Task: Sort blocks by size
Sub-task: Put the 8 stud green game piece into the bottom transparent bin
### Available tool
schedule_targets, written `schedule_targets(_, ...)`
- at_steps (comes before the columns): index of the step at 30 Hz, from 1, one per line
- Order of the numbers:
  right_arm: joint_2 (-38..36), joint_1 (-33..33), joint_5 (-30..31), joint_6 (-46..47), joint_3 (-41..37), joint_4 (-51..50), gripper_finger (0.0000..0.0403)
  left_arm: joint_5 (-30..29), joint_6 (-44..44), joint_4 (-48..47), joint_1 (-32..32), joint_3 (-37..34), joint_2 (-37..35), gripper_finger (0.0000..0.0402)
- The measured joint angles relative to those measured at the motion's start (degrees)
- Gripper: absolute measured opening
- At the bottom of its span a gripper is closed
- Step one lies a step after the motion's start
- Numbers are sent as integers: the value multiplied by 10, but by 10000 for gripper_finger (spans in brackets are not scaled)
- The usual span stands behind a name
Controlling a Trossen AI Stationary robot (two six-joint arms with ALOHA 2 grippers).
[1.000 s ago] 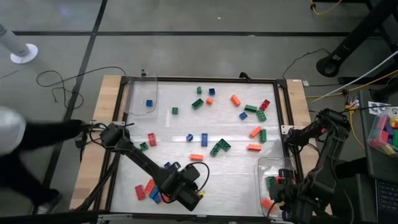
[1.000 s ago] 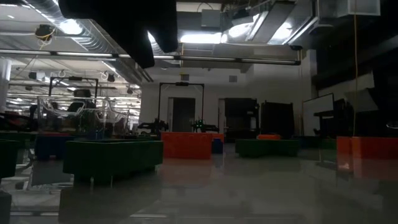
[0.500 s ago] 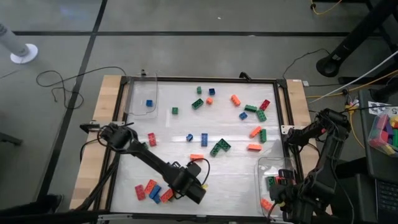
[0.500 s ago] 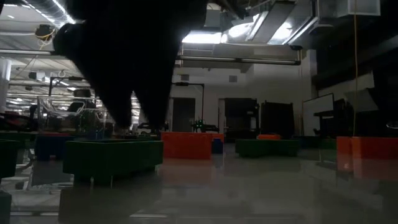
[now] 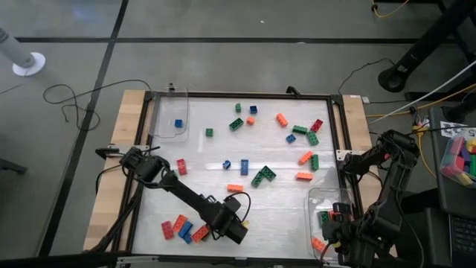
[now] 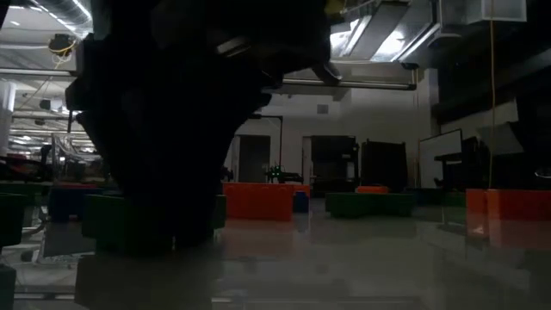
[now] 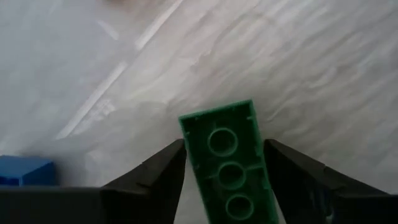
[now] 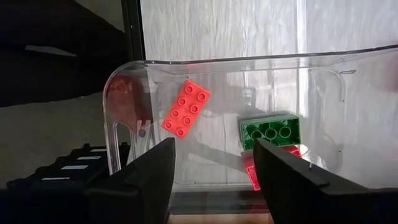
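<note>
One green brick (image 7: 231, 169) sat between spread left gripper (image 7: 225, 180) fingers, ungripped. Next probably: close, lift, carry to bin. Right gripper (image 8: 214, 180) hung spread over bin (image 8: 124, 93).

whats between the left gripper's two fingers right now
A green block, long and seen from its hollow underside, sits between the left gripper's fingers in the left wrist view, bare white table beyond it.

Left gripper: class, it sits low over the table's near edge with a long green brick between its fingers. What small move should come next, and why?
Probably close the left gripper on the green brick. The brick lies between the fingers with gaps either side, so it doesn't look gripped yet.
</note>
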Motion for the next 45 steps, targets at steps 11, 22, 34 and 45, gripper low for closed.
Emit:
schedule_targets(11,0,0,0,0,0,-2,216,5,128,233,32,12,-4,121)
schedule_targets(22,0,0,0,0,0,-2,216,8,375,705,82,15,13,121)
schedule_targets(34,0,0,4,-10,0,-4,216,4,439,1032,135,13,128,135)
schedule_targets(45,0,-2,33,-36,0,-7,216,0,523,1015,144,77,147,139)
